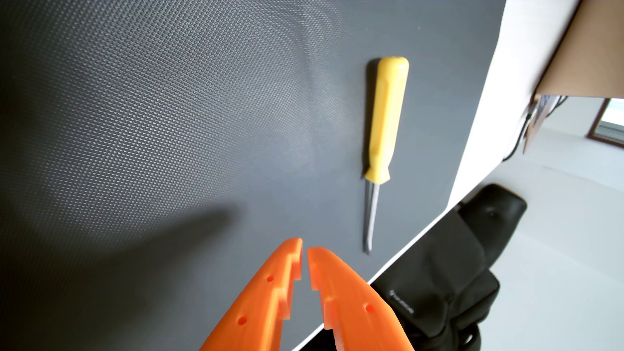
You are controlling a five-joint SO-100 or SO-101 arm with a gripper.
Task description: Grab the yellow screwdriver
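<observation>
While hanging over the dark grey textured mat (152,135), had the orange two-finger plastic gripper (305,250) poking in from the bottom edge of the wrist view, jaws nearly pinched together with just a thin slit at the tips and nothing held between them. Spotted the yellow plastic-handled screwdriver with the short metal blade (385,125) lying flat on that mat, up and to the right of the fingertips. Ran almost straight up-and-down the picture, long axis roughly in line with the way the gripper pointed: blade tip nearest, just right of the fingertips but clearly apart, fat handle end further away. Sat close to the mat's right edge, with a white strip of table (499,101) beyond and a black bag-like thing (456,270) off past the corner. Looked like a shift right and forward plus opening up was needed, and probably closing across the handle rather than along it. Not touching anything yet.
</observation>
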